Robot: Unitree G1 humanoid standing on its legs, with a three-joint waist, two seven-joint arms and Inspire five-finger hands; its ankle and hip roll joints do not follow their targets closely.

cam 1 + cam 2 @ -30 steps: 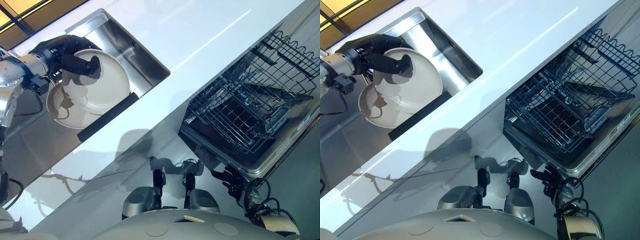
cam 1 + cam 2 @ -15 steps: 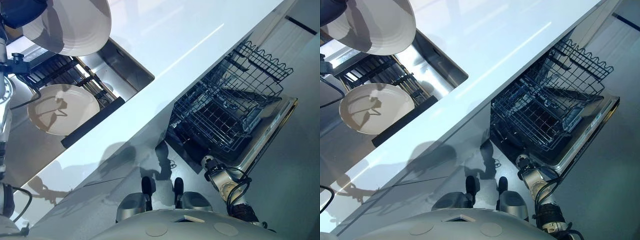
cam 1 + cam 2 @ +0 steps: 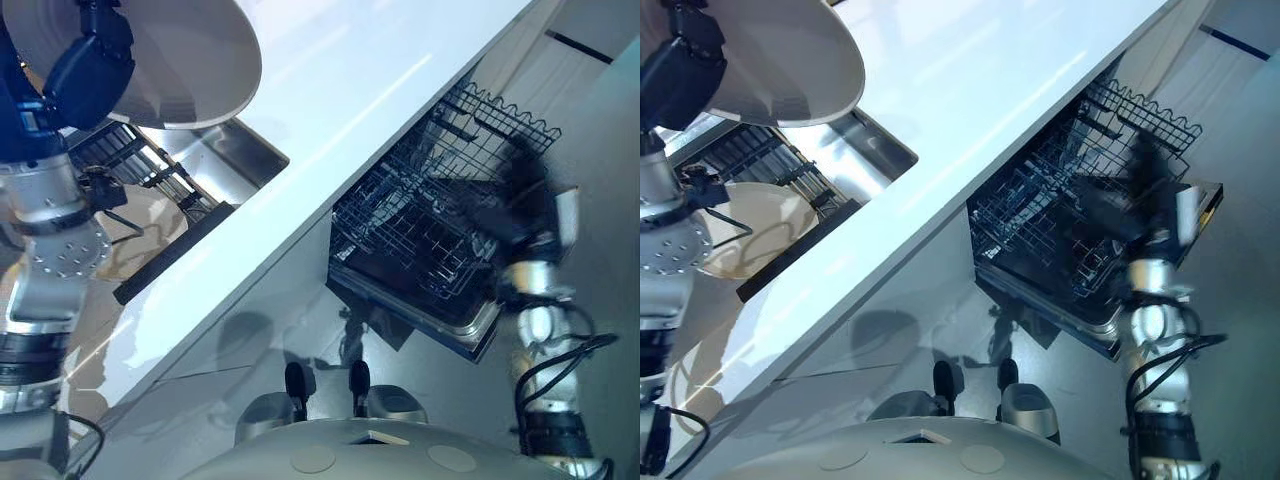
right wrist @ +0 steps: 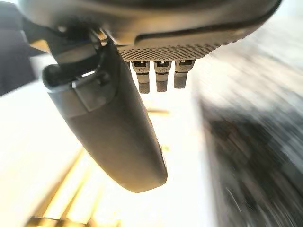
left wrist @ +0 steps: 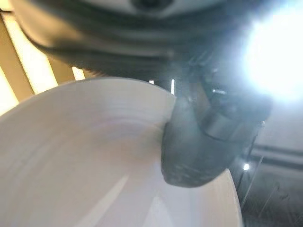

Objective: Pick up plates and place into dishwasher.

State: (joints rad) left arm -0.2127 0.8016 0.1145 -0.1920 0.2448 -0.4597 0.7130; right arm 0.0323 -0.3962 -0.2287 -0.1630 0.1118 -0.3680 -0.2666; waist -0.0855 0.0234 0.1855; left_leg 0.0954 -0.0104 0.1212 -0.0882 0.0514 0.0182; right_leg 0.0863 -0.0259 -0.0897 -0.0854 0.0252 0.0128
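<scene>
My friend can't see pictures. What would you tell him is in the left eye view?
The left hand holds a white plate up over the sink. Below the white counter, the dishwasher rack stands pulled out, with the right hand raised beside it.

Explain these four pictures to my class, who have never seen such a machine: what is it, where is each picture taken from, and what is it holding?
This is a humanoid robot with two arms and dark fingered hands. Two pictures come from cameras in its head, looking down; the other two come from a camera on each wrist. The left hand grips a white plate, lifted above the steel sink; its thumb presses on the plate's rim in the left wrist view. A second plate lies by the sink. A white countertop runs across, and below it an open dishwasher shows its wire rack. The right hand is raised before that rack, holding nothing, fingers straight.
</scene>
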